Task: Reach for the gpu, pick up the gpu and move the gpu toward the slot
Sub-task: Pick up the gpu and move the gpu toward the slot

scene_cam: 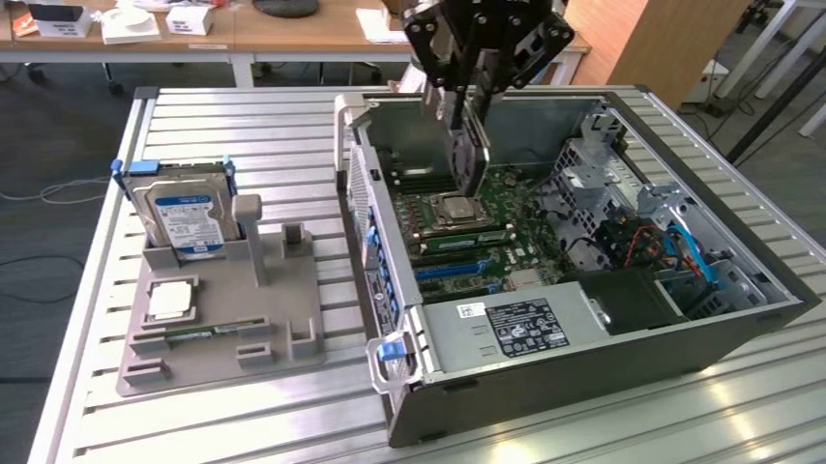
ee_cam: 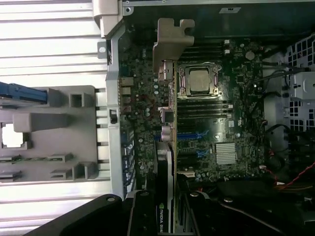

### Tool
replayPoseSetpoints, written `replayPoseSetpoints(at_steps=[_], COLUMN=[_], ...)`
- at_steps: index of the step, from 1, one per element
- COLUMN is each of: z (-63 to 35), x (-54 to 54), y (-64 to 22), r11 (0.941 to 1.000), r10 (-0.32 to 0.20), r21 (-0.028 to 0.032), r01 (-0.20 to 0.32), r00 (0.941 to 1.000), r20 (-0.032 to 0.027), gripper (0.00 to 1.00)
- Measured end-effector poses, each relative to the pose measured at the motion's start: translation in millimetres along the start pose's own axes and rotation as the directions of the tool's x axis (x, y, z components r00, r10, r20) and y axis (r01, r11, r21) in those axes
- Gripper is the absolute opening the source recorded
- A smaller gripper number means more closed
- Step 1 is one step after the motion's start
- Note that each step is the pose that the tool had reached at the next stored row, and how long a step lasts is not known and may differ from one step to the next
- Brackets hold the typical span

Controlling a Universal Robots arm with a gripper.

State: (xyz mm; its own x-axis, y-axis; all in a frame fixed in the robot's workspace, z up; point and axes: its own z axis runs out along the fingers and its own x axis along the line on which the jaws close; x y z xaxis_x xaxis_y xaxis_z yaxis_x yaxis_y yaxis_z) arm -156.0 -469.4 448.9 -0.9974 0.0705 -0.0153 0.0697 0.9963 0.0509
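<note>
A slatted metal table point(scene_cam: 246, 425) fills the lower frame, bearing a grey fixture point(scene_cam: 220, 329) and an open computer case point(scene_cam: 581, 261). At upper centre, the gripper point(scene_cam: 465, 92) is closed on the gpu point(scene_cam: 467, 145), above the motherboard point(scene_cam: 471, 242). Wooden desks point(scene_cam: 284, 34) line the top.

A wooden desk point(scene_cam: 297, 34) stands behind the ribbed metal table point(scene_cam: 246, 126), on grey floor point(scene_cam: 52, 135).
</note>
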Motion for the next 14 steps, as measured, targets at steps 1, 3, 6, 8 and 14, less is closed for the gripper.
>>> replayPoseSetpoints(at_steps=[1, 3, 6, 8, 14], z=[0.1, 0.2, 0.4, 0.6, 1.0], x=[-4.3, -12.5, -24.8, -32.8, -54.7], y=[0.3, 0.9, 1.7, 2.3, 3.8], r11=[1.0000, 1.0000, 1.0000, 1.0000, 1.0000], r10=[0.000, 0.000, 0.000, 0.000, 0.000], r21=[-0.0001, -0.0001, -0.0002, -0.0004, -0.0012], r01=[0.000, 0.000, 0.000, 0.000, 0.000], r00=[1.0000, 1.0000, 1.0000, 1.0000, 1.0000], r20=[-0.0002, -0.0004, -0.0009, -0.0009, -0.0010], gripper=[0.27, 0.27, 0.27, 0.27, 0.27])
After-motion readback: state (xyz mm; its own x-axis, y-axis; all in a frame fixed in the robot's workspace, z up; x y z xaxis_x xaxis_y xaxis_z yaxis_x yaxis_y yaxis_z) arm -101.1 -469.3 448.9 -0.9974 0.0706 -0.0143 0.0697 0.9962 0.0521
